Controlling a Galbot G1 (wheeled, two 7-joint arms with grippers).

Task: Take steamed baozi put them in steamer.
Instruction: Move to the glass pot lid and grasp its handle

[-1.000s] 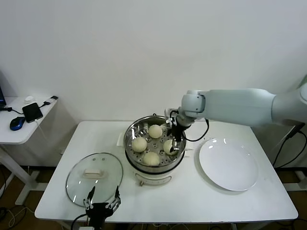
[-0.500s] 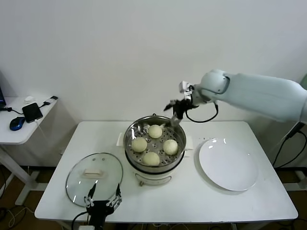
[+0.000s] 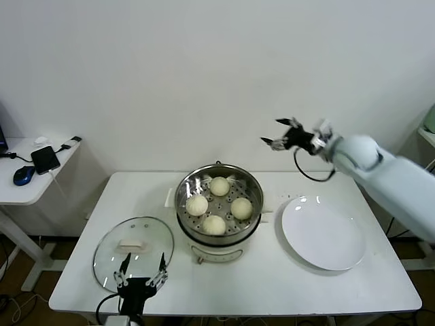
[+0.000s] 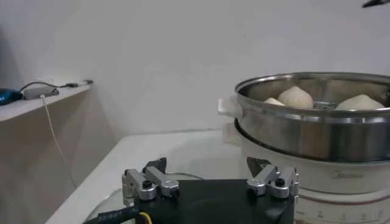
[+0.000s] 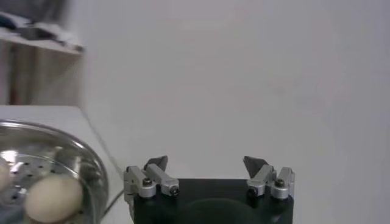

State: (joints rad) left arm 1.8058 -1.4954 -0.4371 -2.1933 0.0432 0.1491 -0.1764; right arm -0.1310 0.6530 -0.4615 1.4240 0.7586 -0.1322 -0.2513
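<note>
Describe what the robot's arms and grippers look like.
The right arm has a smooth pale grey-white shell with a black cable looping at the wrist. The right gripper and left gripper are black, with silver metal fingers and dark tips.

Four cream-white baozi (image 3: 219, 185) sit in the shiny steel steamer (image 3: 219, 212) with its hole-dotted tray, beside a plain white plate (image 3: 323, 233).

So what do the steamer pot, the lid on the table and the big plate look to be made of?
The steamer pot looks like polished steel: mirror-bright wall, perforated tray inside, on what seems a white plastic base. The lid looks like clear glass, since the table shows through it, with a white handle, probably plastic. The plate is glossy white, likely ceramic or melamine; the look leaves that open.
</note>
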